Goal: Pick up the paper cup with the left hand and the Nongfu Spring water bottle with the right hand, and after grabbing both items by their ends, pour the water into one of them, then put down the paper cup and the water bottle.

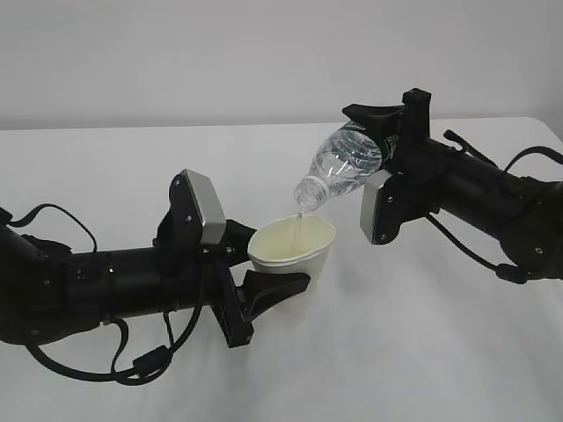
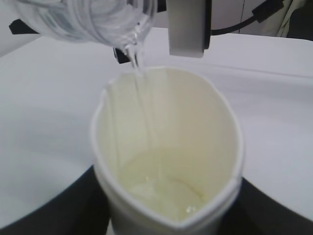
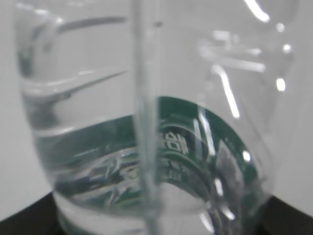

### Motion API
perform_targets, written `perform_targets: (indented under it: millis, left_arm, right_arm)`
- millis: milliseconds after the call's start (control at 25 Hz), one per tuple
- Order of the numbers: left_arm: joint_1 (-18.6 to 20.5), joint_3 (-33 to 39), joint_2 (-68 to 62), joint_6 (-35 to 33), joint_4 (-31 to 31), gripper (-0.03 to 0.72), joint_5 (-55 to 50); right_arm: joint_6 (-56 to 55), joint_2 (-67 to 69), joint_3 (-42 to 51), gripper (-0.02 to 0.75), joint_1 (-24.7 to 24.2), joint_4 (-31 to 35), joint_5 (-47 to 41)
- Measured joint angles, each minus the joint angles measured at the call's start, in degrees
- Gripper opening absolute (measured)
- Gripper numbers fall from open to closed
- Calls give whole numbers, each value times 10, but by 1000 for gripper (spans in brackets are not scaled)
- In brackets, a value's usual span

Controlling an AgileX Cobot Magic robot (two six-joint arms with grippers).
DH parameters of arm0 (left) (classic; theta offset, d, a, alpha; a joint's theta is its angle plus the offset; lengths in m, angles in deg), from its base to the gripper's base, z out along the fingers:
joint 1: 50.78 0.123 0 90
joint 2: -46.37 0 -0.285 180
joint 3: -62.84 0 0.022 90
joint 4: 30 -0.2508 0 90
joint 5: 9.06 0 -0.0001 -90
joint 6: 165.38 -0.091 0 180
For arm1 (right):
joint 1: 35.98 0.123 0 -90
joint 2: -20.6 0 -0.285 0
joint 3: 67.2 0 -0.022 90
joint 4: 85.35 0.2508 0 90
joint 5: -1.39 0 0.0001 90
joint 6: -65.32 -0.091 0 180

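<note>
My left gripper point(image 1: 268, 268) is shut on the white paper cup point(image 1: 293, 249), held above the table and squeezed to an oval; its cream inside point(image 2: 166, 147) holds a shallow pool of water point(image 2: 161, 188). My right gripper point(image 1: 387, 141) is shut on the base end of the Nongfu Spring water bottle point(image 1: 345, 167), which is tilted mouth-down to the left over the cup. A thin stream of water point(image 2: 139, 88) runs from the bottle's mouth point(image 2: 129, 36) into the cup. The green label point(image 3: 186, 142) shows in the lower half of the right wrist view, and black finger edges point(image 2: 49, 210) flank the cup.
A white table point(image 1: 106, 167) spreads under both arms, with a pale wall behind. Black cables point(image 1: 132, 365) hang from the left arm near the front edge. The right arm's grey block point(image 2: 188, 27) hangs just beyond the cup.
</note>
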Motion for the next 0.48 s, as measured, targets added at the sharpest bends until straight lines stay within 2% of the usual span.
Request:
perform_targets:
  millis: [480]
  left_arm:
    - [0, 0, 0, 0, 0, 413, 0]
  right_arm:
    - [0, 0, 0, 457, 0, 0, 0]
